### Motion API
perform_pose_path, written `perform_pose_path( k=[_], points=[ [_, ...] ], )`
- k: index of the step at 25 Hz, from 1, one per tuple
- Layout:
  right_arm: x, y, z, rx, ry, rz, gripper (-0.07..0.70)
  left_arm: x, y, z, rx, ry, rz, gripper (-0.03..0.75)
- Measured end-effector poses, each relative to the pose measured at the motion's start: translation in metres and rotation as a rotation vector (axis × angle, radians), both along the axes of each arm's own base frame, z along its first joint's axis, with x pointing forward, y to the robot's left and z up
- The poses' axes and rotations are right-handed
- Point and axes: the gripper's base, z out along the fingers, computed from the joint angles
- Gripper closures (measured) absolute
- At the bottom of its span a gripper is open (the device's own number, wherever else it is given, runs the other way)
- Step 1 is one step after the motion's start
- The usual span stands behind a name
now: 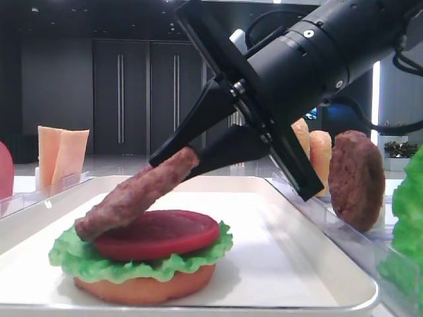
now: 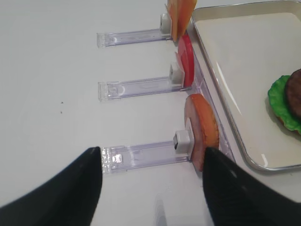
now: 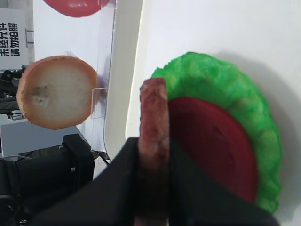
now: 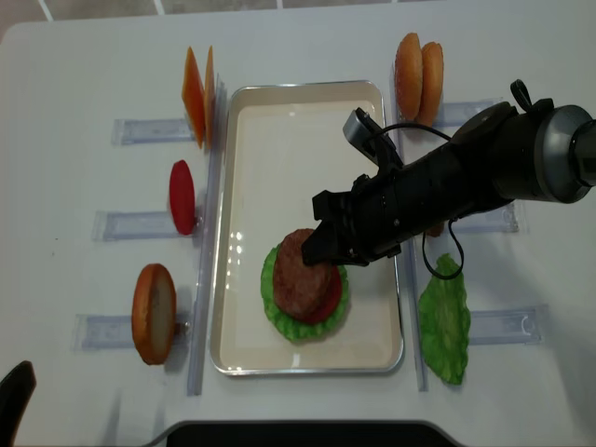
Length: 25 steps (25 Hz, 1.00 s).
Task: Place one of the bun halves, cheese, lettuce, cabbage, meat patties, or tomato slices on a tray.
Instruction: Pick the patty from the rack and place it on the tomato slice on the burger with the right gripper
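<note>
My right gripper (image 1: 175, 158) (image 4: 326, 244) is shut on a brown meat patty (image 1: 132, 195) (image 3: 154, 117) and holds it by the rim, tilted. The patty's low edge rests on a red tomato slice (image 1: 158, 234) (image 3: 211, 141). That slice lies on a green lettuce leaf (image 1: 132, 264) (image 4: 279, 312) over a flat bun half (image 1: 145, 288). The whole stack sits at the near end of the white tray (image 4: 279, 121). My left gripper (image 2: 153, 188) hangs open and holds nothing, well above the table left of the tray, near a racked bun half (image 2: 204, 129).
Clear racks flank the tray. On the left stand cheese slices (image 4: 197, 93), a tomato slice (image 4: 182, 197) and a bun half (image 4: 154, 312). On the right stand two bun halves (image 4: 417, 74), a second patty (image 1: 357, 178) and a lettuce leaf (image 4: 442, 321).
</note>
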Motion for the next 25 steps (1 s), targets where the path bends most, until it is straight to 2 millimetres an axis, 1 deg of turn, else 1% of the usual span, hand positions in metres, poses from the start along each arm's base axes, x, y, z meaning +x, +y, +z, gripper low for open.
perform_pose_path(
  k=[3,5,7,9,11,13,21,25],
  points=[
    [0.0,0.0,0.0,-0.001,-0.001,0.0,0.522,0.0,0.0,0.0,0.0,0.0,0.0,0.202],
    [0.0,0.0,0.0,-0.006,-0.004,0.007,0.496,0.0,0.0,0.0,0.0,0.0,0.0,0.202],
    [-0.001,-0.001,-0.001,-0.013,-0.002,0.013,0.44,0.0,0.0,0.0,0.0,0.0,0.0,0.202],
    [-0.001,-0.002,-0.001,-0.02,0.0,0.015,0.366,0.0,0.0,0.0,0.0,0.0,0.0,0.202],
    [0.0,-0.002,-0.002,-0.021,0.009,0.007,0.314,0.0,0.0,0.0,0.0,0.0,0.0,0.202],
    [0.001,-0.003,-0.002,-0.024,0.01,-0.001,0.282,0.0,0.0,0.0,0.0,0.0,0.0,0.202],
    [0.0,-0.009,0.009,-0.083,-0.012,-0.032,0.261,0.0,0.0,0.0,0.0,0.0,0.0,0.202],
    [0.002,-0.011,0.021,-0.134,-0.034,-0.033,0.261,0.0,0.0,0.0,0.0,0.0,0.0,0.202]
  ],
)
